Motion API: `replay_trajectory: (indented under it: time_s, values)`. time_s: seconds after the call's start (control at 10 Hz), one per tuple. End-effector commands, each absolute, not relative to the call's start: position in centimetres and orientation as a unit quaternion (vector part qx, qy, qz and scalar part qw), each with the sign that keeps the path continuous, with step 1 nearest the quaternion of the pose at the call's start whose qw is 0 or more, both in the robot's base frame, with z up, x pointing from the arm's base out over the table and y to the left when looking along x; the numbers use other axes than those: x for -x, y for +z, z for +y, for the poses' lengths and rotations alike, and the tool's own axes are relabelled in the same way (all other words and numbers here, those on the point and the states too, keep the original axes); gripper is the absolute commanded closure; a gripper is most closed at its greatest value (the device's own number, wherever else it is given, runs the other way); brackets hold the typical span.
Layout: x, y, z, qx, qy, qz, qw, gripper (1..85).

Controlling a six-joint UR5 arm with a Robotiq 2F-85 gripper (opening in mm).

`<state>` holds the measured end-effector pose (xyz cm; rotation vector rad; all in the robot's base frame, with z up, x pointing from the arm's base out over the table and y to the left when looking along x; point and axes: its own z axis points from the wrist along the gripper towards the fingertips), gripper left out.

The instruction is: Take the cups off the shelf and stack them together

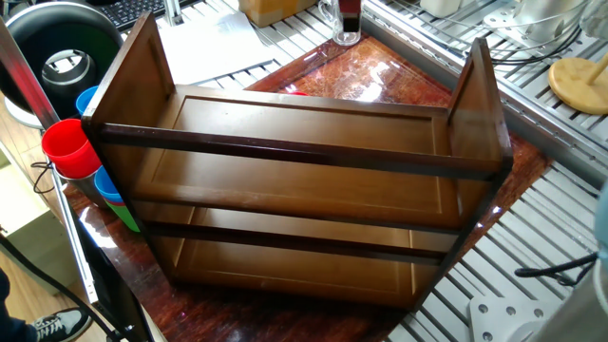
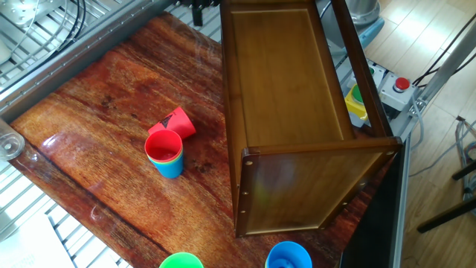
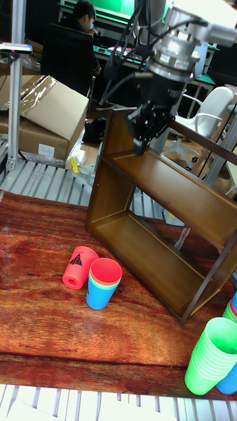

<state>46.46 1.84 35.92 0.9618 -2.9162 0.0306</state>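
Three cups stand nested upright on the red-brown table, as a stack (image 2: 165,154) (image 3: 104,284) with a red cup inside a green one inside a blue one. Right beside this stack lies a fourth red cup (image 2: 177,123) (image 3: 79,268) on its side, showing a black mark. The dark brown shelf (image 1: 304,157) (image 2: 286,89) (image 3: 168,197) has both tiers bare. My gripper (image 3: 146,131) hangs high in front of the shelf's left end, far from the cups, closed and with nothing between its fingers. In the other fixed view only its tip shows at the top edge.
A slanted column of red, blue and green cups (image 1: 81,161) leans at the shelf's left side. Tall green (image 3: 210,355) and blue (image 2: 288,255) cup columns stand at the table's near corner. A glass (image 1: 342,28) and metal racks surround the table.
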Motion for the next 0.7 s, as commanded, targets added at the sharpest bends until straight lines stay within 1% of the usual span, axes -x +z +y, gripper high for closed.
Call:
replay_trajectory:
  time_s: [0.0, 0.6]
  values:
    - [-45.42, 36.85, 2.64, -0.273, -0.002, -0.962, 0.026, 84.3]
    - [-45.73, 36.84, 3.17, -0.272, -0.011, -0.962, 0.019, 84.3]
